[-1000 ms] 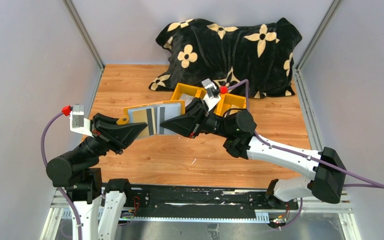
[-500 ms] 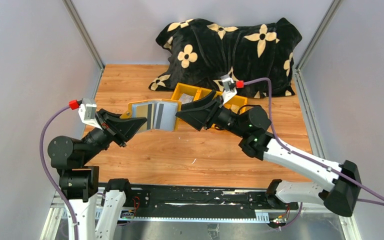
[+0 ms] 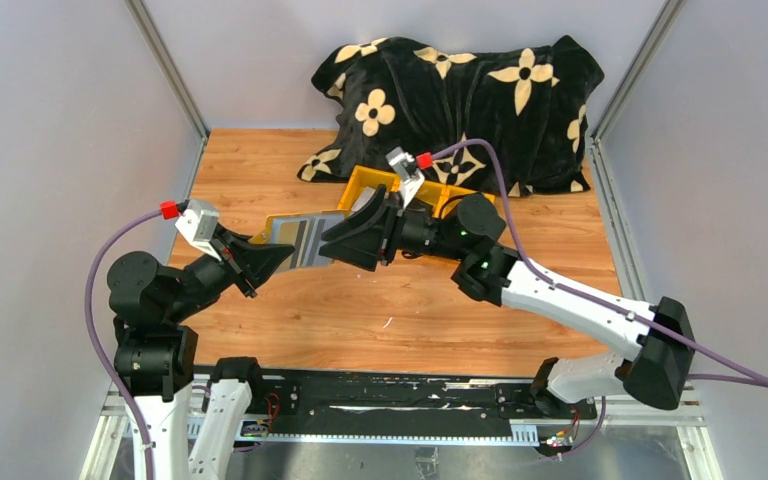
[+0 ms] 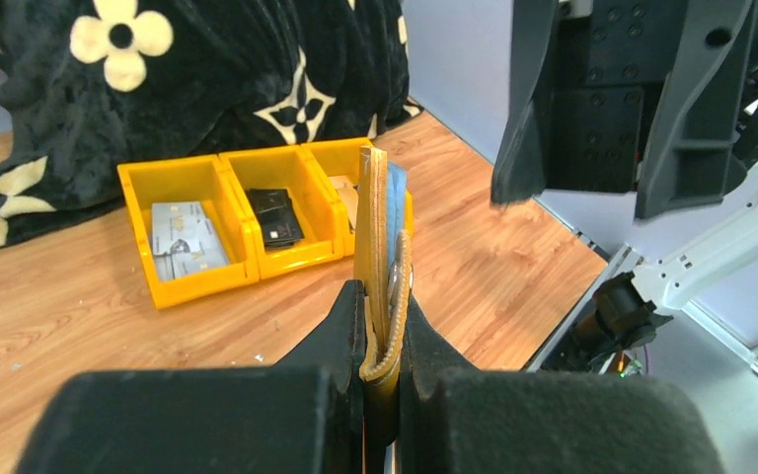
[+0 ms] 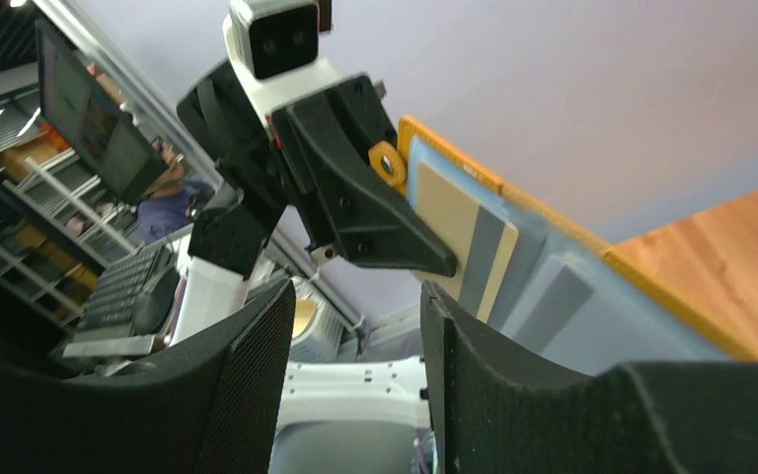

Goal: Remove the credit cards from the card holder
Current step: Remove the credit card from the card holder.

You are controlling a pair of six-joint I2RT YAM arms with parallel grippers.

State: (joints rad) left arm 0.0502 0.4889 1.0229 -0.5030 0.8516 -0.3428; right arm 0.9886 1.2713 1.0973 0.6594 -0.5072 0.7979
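The left gripper [image 4: 383, 296] is pinched shut on the near edge of the card holder [image 4: 379, 212], holding it on edge above the table [image 4: 79, 326]. A striped credit card [image 5: 462, 225] shows inside it. The right gripper [image 5: 355, 306] stands spread at the holder's far end, gripping nothing. Beyond, pale cards [image 4: 184, 240] lie in the yellow bin [image 4: 197, 286].

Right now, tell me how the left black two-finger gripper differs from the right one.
The left gripper is shut on the mustard-yellow folding card holder; the right gripper stands open, clamping nothing. The left gripper sits at its tab end, the right gripper at the opposite end. Both are black.
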